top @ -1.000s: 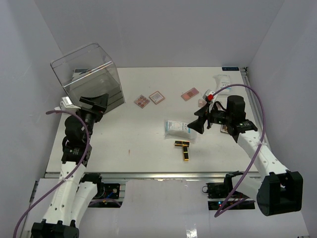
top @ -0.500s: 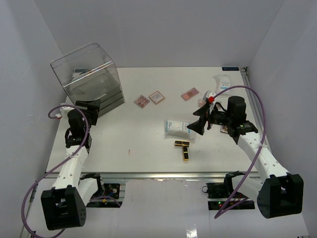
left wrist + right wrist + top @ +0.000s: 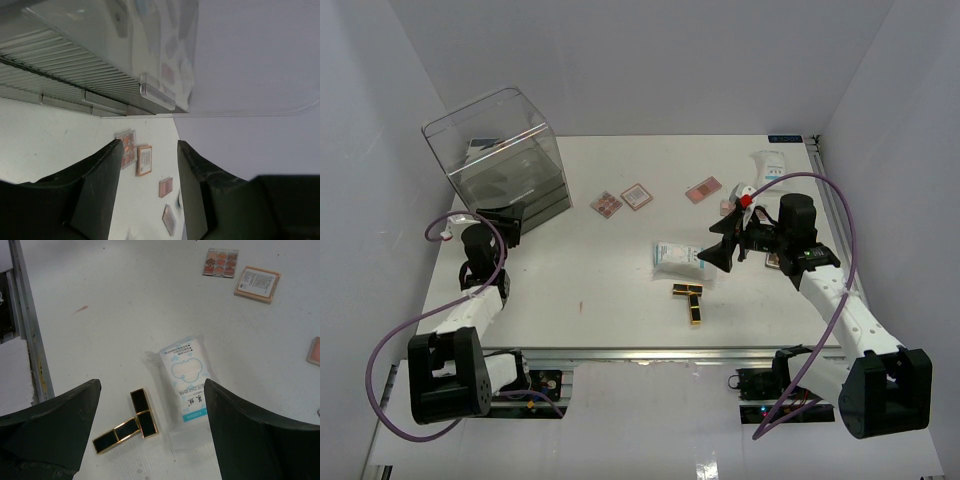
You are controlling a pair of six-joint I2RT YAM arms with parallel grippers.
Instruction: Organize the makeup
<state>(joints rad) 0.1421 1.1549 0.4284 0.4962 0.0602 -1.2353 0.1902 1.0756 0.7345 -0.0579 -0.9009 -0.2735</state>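
Note:
A white-blue sachet (image 3: 678, 259) lies at the table's middle, with two black-and-gold lipstick tubes (image 3: 692, 300) in a T shape just in front of it. Three small palettes (image 3: 637, 196) lie in a row further back. A second sachet (image 3: 770, 165) lies at the far right. My right gripper (image 3: 725, 250) is open and empty, hovering right of the middle sachet; in the right wrist view the sachet (image 3: 186, 385) and lipsticks (image 3: 144, 412) lie between its fingers (image 3: 50, 425). My left gripper (image 3: 505, 222) is open and empty by the clear box, facing the palettes (image 3: 144, 160).
The big clear plastic box (image 3: 495, 150) stands at the back left, close over the left gripper (image 3: 150, 145). A small brown palette (image 3: 774, 262) lies under the right arm, and a pink piece (image 3: 727, 207) lies behind it. The table's metal rail (image 3: 27, 340) runs along the near edge.
My left arm has folded back and lowered toward the left near edge, its gripper still by the box. The right arm has barely moved. The makeup has not moved.

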